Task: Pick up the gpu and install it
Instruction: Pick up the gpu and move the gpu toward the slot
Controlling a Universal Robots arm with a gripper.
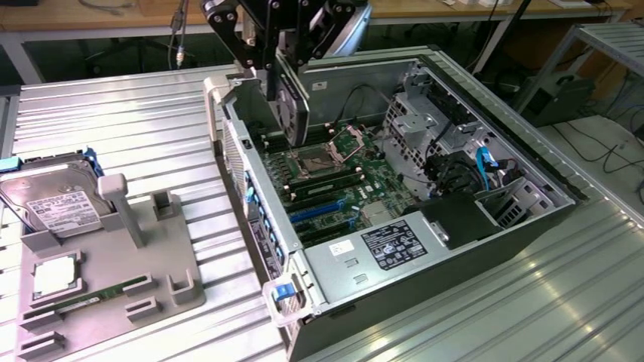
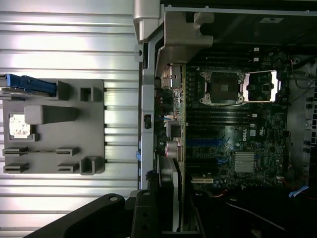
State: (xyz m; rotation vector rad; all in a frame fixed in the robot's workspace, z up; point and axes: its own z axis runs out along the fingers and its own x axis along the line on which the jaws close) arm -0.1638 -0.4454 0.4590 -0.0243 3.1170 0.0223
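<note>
Fig. 1. My tool [image 1: 285, 56] pinches the gpu [image 1: 294, 105] by its upper end. The card hangs with its long axis vertical, over the motherboard's edge inside the open computer case [image 1: 433, 294]. The blue expansion slots [image 1: 314, 211] lie below its lower edge and apart from it, nearer the exterior camera.

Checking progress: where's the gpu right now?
The gpu hangs upright from the tool above the motherboard, by the computer case wall on the exterior view's left.

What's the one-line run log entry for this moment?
phase: install | pincer: shut on thin flat black and grey gpu card | card: upright above green motherboard in open dark computer case, not yet seated
</note>
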